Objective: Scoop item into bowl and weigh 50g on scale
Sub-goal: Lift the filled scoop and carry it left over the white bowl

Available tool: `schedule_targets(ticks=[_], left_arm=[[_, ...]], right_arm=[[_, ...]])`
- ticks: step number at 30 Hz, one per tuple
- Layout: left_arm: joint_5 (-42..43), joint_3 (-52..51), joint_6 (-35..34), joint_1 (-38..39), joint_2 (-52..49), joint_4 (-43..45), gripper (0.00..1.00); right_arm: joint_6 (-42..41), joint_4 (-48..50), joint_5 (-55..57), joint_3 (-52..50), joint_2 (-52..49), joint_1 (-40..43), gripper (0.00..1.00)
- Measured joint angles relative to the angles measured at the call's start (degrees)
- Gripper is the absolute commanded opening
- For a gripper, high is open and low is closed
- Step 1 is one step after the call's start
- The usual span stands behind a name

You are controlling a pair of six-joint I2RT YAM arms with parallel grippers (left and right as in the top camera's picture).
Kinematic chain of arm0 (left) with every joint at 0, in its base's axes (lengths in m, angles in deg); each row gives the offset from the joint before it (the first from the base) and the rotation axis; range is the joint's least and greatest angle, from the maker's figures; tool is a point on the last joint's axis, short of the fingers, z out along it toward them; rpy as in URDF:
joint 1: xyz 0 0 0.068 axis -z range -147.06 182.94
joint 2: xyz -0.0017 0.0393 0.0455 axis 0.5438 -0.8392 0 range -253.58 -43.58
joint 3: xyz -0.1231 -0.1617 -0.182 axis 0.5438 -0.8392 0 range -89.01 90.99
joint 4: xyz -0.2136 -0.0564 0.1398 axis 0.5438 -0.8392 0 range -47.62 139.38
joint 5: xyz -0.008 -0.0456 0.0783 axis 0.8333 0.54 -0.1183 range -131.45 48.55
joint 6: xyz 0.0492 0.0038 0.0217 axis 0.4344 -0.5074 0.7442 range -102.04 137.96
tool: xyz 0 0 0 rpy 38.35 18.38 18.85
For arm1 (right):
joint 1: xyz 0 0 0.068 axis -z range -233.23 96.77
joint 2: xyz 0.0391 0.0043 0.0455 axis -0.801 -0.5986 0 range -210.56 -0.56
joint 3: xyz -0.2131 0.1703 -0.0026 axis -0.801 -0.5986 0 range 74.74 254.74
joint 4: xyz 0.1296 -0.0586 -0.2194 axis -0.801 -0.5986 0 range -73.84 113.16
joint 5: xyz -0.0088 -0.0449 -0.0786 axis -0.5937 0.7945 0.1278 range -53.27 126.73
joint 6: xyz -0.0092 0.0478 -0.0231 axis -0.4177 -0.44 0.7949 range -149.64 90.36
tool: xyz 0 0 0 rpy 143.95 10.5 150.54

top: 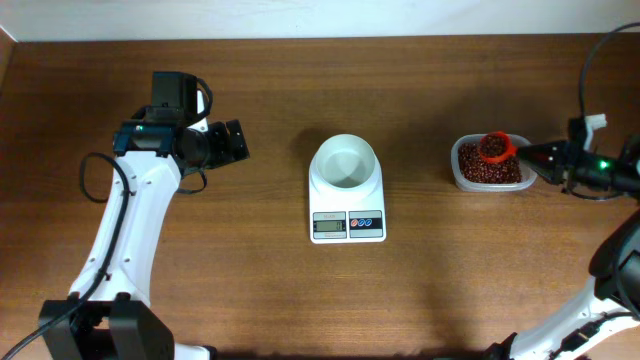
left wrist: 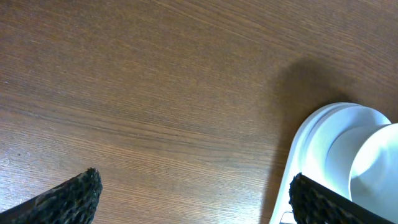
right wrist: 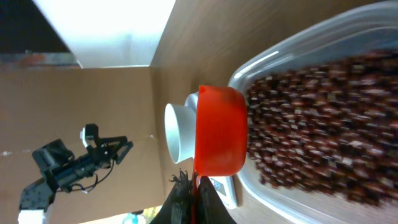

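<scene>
1. The right tool (top: 527, 153) is clamped tight on the handle of a red scoop (top: 494, 147). It holds the cup over the clear tub (top: 458, 172) at the right of the tabletop (top: 250, 290), so any spill drops back in.
2. The beans (right wrist: 323, 124) lie heaped in that tub. From overhead the scoop's cup looks dark inside, so it probably carries some, though I cannot be sure.
3. The bowl (top: 345, 163) sits on the scale (top: 347, 205) at the centre, well apart from the tub, so whatever goes in is weighed at once. The bowl looks empty.
4. The left tool (top: 236, 140) has its fingers spread wide on nothing. It rests left of the scale, out of the pouring path.
5. The likely next step is a level carry across to the bowl.
</scene>
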Motion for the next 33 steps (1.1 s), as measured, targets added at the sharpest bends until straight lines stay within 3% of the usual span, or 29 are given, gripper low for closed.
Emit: schedule_targets(ticks=[33], left_arm=[[0.0,0.0,0.0,0.0,0.0,0.0,0.99]], right_arm=[[0.17,-0.11,-7.74,0.0,0.0,-25.64,0.04]])
